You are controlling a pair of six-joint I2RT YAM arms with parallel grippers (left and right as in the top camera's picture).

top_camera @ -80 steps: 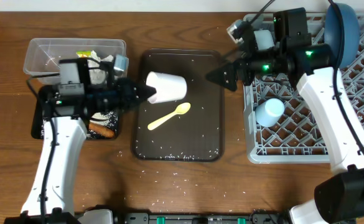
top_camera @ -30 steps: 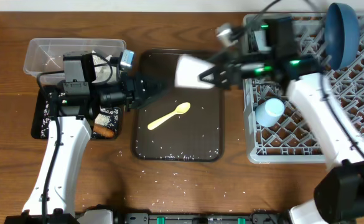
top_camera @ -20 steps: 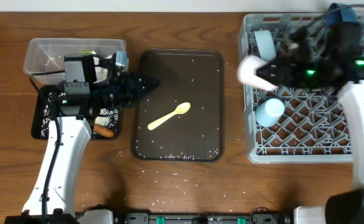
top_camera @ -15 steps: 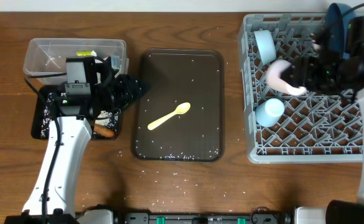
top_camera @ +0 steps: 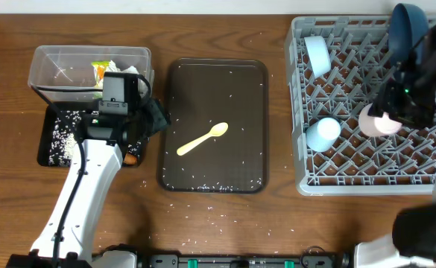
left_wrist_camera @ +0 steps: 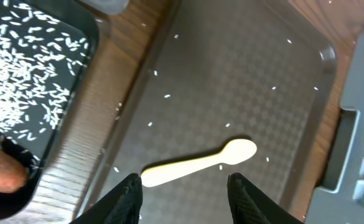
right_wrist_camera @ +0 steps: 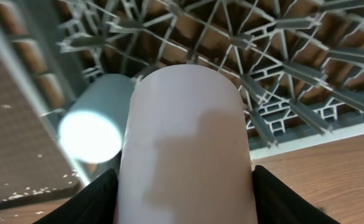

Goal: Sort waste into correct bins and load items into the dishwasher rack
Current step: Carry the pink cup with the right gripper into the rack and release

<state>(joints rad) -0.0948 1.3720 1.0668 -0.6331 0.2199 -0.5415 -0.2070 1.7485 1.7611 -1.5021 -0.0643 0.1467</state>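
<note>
Nearly done, I'd say: the right gripper (right_wrist_camera: 185, 186), clamped on the pale pink plastic cup (top_camera: 378, 120), hangs over the large grey plastic grid rack (top_camera: 426, 171), leaving only the yellow plastic spoon (left_wrist_camera: 200, 165) on the dark brown serving tray (top_camera: 173, 149), below the wide-open, empty left gripper (left_wrist_camera: 185, 198).

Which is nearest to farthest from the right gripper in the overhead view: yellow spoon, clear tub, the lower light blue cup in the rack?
From the right gripper, shut on a pale cup:
1. light blue cup, just to its left in the rack.
2. yellow spoon, on the brown tray mid-table.
3. clear tub, at the far left.
</note>
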